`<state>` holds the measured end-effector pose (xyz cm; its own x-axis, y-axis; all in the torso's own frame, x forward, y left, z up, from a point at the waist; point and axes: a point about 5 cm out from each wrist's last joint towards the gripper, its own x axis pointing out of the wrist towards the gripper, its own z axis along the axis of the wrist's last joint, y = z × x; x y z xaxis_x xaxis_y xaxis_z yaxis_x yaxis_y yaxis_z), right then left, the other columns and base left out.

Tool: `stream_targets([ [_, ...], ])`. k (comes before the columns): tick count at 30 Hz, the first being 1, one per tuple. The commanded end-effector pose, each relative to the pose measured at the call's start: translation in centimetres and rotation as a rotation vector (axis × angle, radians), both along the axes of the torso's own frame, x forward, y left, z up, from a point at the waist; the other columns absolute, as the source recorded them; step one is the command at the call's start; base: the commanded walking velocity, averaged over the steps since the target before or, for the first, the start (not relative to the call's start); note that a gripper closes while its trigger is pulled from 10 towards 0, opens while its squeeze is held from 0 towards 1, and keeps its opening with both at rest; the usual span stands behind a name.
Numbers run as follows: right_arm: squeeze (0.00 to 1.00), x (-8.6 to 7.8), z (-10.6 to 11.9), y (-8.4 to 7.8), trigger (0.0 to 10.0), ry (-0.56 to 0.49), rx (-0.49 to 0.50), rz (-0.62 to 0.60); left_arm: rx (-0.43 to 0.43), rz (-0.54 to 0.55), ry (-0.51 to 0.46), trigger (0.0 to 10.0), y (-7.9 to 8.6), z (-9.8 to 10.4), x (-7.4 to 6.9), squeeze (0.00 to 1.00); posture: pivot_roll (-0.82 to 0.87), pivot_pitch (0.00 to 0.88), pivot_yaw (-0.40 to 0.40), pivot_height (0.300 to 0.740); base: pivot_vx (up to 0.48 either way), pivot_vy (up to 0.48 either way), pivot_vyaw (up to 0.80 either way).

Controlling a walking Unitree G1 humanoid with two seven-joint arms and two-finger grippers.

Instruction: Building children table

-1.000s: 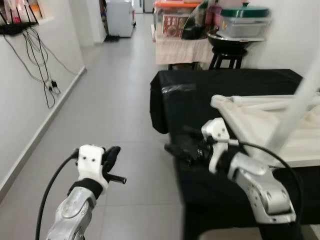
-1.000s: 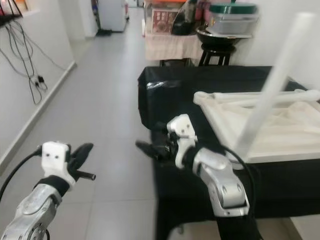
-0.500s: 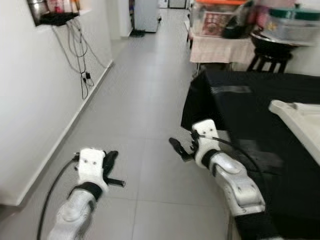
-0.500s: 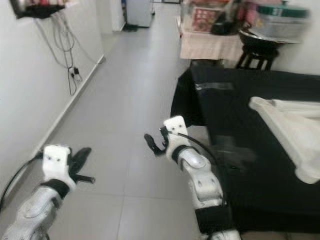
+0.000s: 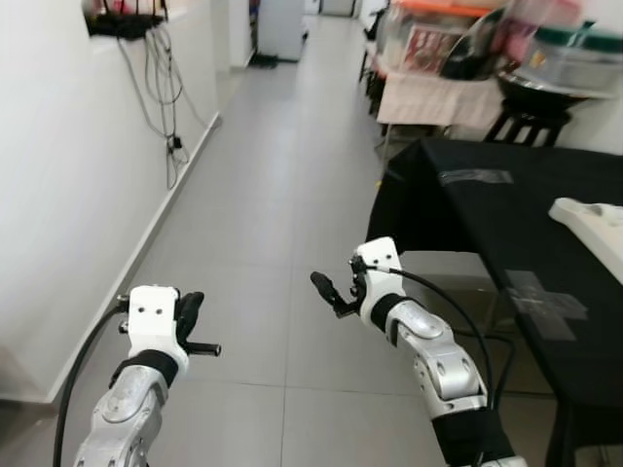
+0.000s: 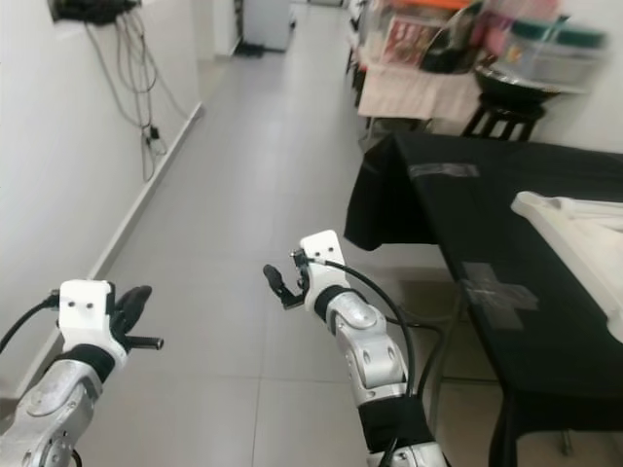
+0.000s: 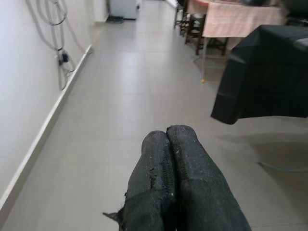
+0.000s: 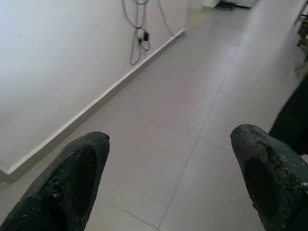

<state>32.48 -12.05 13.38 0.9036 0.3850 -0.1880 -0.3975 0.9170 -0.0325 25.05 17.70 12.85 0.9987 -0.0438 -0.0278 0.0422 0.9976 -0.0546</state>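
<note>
The view has swung left: right gripper (image 5: 331, 292), jaws spread, now clear of the black-draped counter (image 5: 506, 233); left gripper (image 5: 187, 313) jaws pressed together over open tiled floor (image 5: 273, 195).

- White moulded children's table piece (image 6: 574, 233) lies flat on the black-draped table (image 6: 506, 214), at its far right side
- Rounded corner points toward the room; the rest is cut off by the frame edge
- Nothing touches it

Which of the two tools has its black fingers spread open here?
The right tool: its fingers stand wide apart over the grey floor tiles, while the left tool is pressed shut.
</note>
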Motion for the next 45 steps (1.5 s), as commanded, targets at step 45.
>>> stream_targets([
  [45,0.00,0.66,0.75,0.54,10.0,-0.044,0.081,0.067,-0.012,-0.051,0.003,10.0,-0.51,0.14,0.47,0.00,0.00,0.000,-0.063,0.740,0.446,0.000,-0.30],
])
